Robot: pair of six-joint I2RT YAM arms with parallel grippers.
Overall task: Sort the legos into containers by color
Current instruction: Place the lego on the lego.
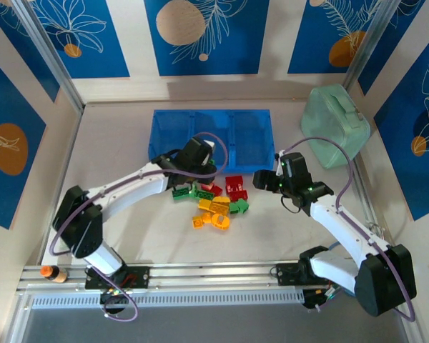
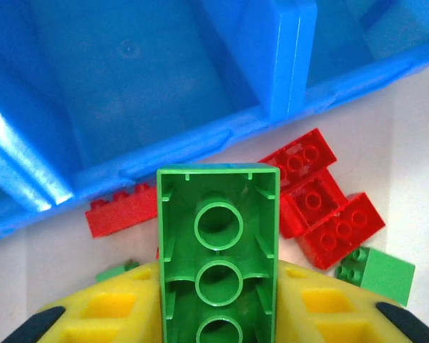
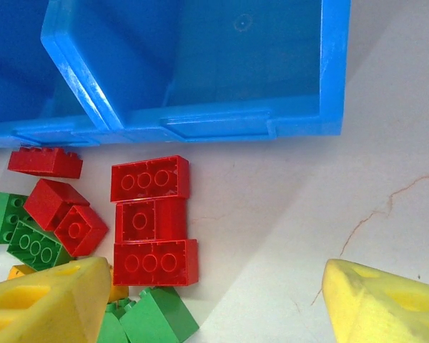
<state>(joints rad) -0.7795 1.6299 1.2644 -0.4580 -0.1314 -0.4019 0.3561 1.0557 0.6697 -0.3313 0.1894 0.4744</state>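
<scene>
Pale tabletop, boxed in by blue leaf-patterned walls, carried the translucent blue three-compartment plastic tray [image 1: 173, 132] at its far side. The loose pile of small red, green and yellow-orange studded plastic bricks [image 1: 216, 202] lay just in front of the tray's near wall.

Left gripper [image 2: 218, 318] was clamped on a green studded plastic brick [image 2: 218, 236], whose hollow underside faced the wrist camera, with the yellow pads [image 2: 104, 314] pressing its long sides. The brick's far end sat at about the near wall, facing the compartment left of a blue divider [image 2: 289, 57]. Right gripper [image 3: 214, 307] stood wide apart and held nothing, poised low beside three red bricks [image 3: 151, 218] near the tray's right corner.

The step in hand looked like dropping the green brick. Doing it well would mean lifting it clear of the low wall and centring it over one compartment, away from the divider. Letting go low would keep it from bouncing out. The right arm should wait well apart.
</scene>
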